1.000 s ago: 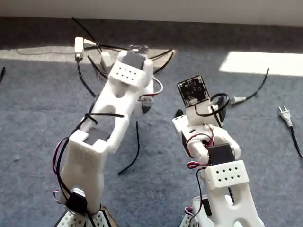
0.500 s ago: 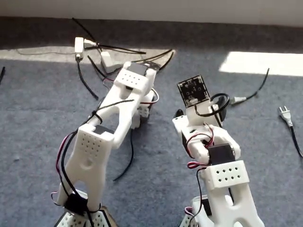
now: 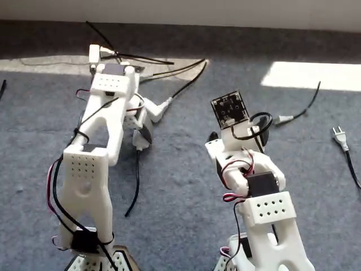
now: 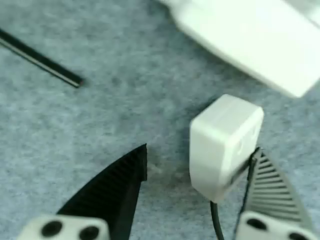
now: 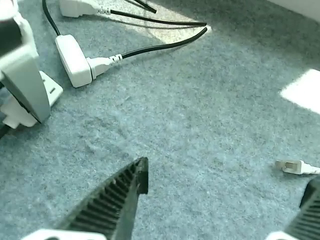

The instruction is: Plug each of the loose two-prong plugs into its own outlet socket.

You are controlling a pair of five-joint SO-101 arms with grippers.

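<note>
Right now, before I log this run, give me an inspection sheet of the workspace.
Surface: grey carpet, sunlit patches.
Job's things: white connector block inside left tool; loose two-prong plug lying alone on carpet.
Clutter: nothing seen.
Grippers: left tool open; right tool open above bare carpet.
Cables: black leads strewn over carpet.
Surroundings: pale wall along far edge.

From above, my left arm (image 3: 84,175) covers part of the white outlet piece (image 3: 151,112) at its far end, so I can't see the sockets. Well right of that arm, the two-prong plug (image 3: 338,134) loses its cord at the picture's edge. Nearer the arm, a small white plug (image 3: 285,118) is too small for me to count its prongs. On that arm's wrist camera, a white body (image 4: 250,40) is blurred and cut off.
</note>
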